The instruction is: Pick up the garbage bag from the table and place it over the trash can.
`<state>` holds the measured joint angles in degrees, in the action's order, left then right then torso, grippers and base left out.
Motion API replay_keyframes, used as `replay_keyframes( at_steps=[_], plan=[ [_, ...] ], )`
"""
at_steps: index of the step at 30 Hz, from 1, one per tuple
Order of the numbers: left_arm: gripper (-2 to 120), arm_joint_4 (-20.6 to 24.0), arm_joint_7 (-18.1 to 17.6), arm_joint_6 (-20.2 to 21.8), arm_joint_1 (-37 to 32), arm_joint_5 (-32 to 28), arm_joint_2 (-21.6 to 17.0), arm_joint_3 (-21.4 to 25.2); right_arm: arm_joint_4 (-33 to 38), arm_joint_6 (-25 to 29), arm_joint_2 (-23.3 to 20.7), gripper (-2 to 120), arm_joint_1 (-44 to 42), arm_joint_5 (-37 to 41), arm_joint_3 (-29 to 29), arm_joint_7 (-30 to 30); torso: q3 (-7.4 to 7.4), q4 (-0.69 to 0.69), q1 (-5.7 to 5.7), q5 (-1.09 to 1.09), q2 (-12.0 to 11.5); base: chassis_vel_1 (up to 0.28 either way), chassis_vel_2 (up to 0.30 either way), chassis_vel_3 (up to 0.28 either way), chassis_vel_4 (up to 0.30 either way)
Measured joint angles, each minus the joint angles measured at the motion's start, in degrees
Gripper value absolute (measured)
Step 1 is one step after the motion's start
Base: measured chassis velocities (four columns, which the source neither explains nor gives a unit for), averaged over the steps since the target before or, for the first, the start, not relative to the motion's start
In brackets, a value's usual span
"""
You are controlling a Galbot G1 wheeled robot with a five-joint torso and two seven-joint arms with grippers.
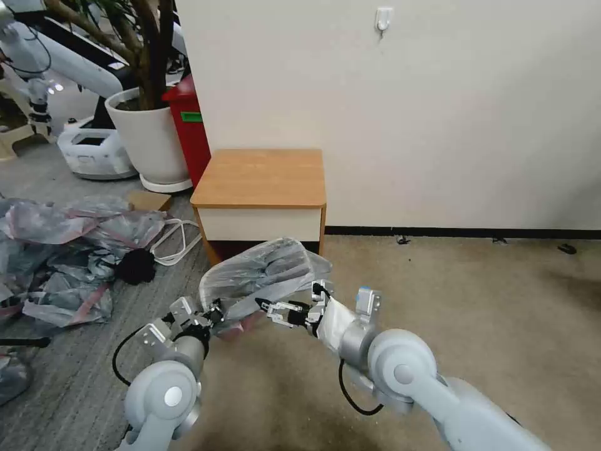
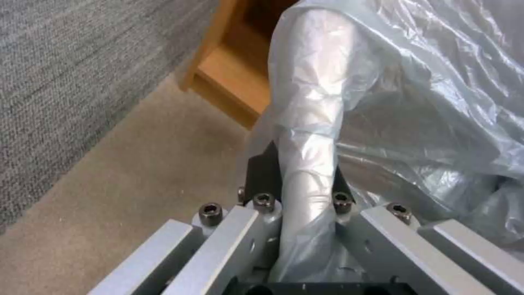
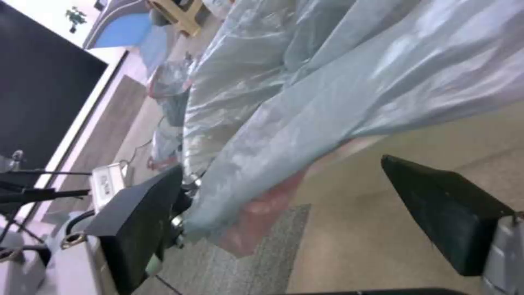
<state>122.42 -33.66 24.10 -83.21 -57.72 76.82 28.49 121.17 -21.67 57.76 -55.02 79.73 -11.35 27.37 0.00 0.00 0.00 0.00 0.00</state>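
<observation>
Gripping garbage bag (image 1: pixel 263 269), left pincer (image 1: pixel 216 313)

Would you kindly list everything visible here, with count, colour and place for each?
garbage bag: one, translucent grey with a pinkish edge, held up in front of the table between the two grippers.
table: one, orange-brown top, cream drawer front, against the wall.
bag heap: one pile, grey and pink, on the floor to the left.
plant pot: one, white, left of the table.
red bin: one, red with a green label, between pot and table.
cable: one, white, on the floor beside the heap.
wall hook: one, white, high on the wall.
left gripper: shut on a fold of the bag.
right gripper: open, fingers either side of the bag's edge.
</observation>
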Motion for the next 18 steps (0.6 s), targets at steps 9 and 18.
replay_keyframes(
  at_steps=[9, 18],
  plan=[
    [2, -0.28, 0.27, -0.20, -0.18, 0.65, -0.33, 0.08, -0.28, -0.02, -0.20, 82, 1.00, 0.77, 0.53, 1.83, 0.00, 0.00, 0.00, 0.00, 0.00, 0.000, 0.000, 0.000, 0.000],
    [2, -0.56, 0.41, -0.29, -0.10, 1.15, -0.43, 0.07, -0.52, -0.06, -0.37, 50, 0.71, 0.52, 0.59, 1.89, 0.00, 0.00, 0.00, 0.00, 0.00, 0.000, 0.000, 0.000, 0.000]
  ],
)
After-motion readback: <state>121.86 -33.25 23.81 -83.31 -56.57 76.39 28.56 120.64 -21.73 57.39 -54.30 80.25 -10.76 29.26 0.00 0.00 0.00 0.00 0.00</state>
